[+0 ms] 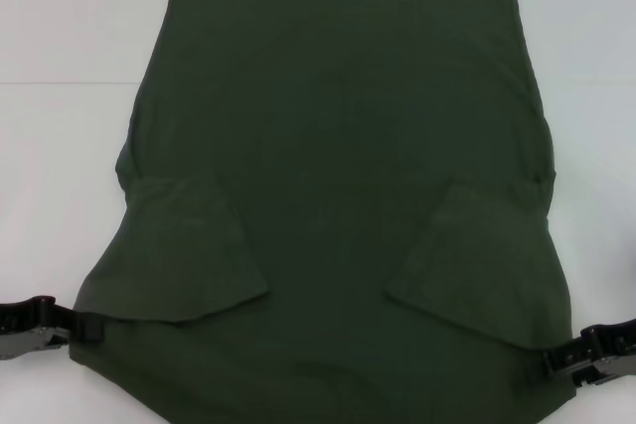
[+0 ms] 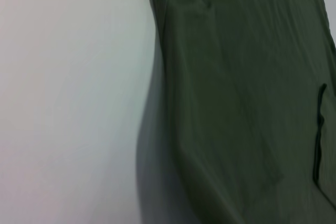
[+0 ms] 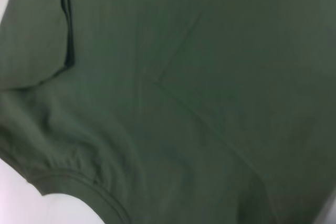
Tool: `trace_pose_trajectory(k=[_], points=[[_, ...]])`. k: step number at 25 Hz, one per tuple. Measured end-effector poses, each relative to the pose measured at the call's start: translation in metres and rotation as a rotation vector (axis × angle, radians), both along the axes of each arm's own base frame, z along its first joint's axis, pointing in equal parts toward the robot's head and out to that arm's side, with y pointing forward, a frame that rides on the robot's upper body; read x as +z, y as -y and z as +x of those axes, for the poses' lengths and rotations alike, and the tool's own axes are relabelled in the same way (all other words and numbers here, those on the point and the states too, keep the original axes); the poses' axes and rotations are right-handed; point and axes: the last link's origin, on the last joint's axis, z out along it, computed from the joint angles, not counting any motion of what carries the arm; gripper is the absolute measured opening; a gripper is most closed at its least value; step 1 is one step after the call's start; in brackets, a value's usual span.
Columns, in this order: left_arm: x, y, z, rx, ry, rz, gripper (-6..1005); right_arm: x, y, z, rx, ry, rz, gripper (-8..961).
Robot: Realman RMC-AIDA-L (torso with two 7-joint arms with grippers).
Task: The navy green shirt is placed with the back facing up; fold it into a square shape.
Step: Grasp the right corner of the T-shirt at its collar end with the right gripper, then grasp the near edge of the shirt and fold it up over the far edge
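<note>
The navy green shirt (image 1: 338,196) lies back-up on the white table (image 1: 60,146), sleeves folded inward. The left gripper (image 1: 78,328) pinches its near-left corner, and the right gripper (image 1: 553,361) is closing at the near-right one.

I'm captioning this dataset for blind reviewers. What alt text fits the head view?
A large navy green cotton T-shirt lies back-up on a white table, both short sleeves folded inward over its body. The black left tool and right tool sit at the shirt's two near corners.
</note>
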Motion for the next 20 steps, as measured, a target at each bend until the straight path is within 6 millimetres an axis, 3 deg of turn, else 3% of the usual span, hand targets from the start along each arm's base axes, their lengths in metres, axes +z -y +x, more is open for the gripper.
trace_pose_trajectory(k=[5,20], points=[[0.0001,0.0,-0.0003,0.001,-0.001,0.001,38,-0.0019,-0.0001,0.0006,0.008,0.02,-0.013,735],[0.0007,-0.0003,-0.0001,-0.003,0.0,0.004,38,0.0013,-0.002,-0.0003,0.014,0.025,-0.012,102]])
